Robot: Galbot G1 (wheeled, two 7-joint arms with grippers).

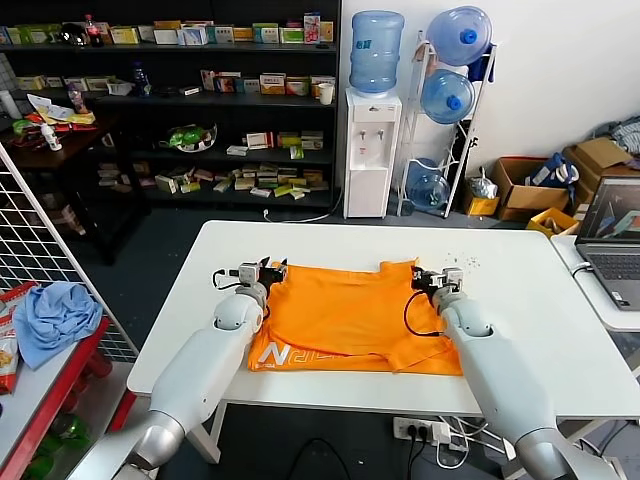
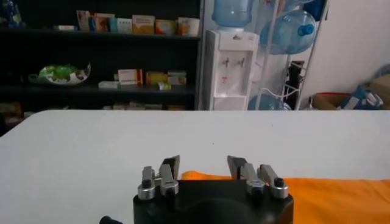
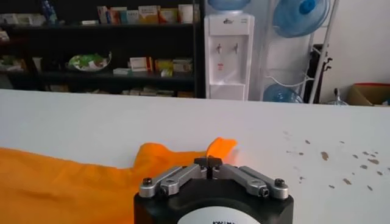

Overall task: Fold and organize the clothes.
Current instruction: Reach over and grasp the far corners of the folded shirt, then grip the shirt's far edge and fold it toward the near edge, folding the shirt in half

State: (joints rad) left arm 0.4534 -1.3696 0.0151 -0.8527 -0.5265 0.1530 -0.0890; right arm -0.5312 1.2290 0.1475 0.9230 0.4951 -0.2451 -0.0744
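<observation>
The orange T-shirt lies spread on the white table, with white lettering at its near left edge. My left gripper hovers at the shirt's far left corner. In the left wrist view it is open and empty, with the shirt's edge just below and beyond it. My right gripper is at the shirt's far right corner. In the right wrist view it is shut, and a peak of orange cloth stands up at its fingertips.
A laptop sits on a side table at the right. A red cart at the left holds a light blue cloth beside a wire grid. Shelves, a water dispenser and boxes stand beyond the table's far edge.
</observation>
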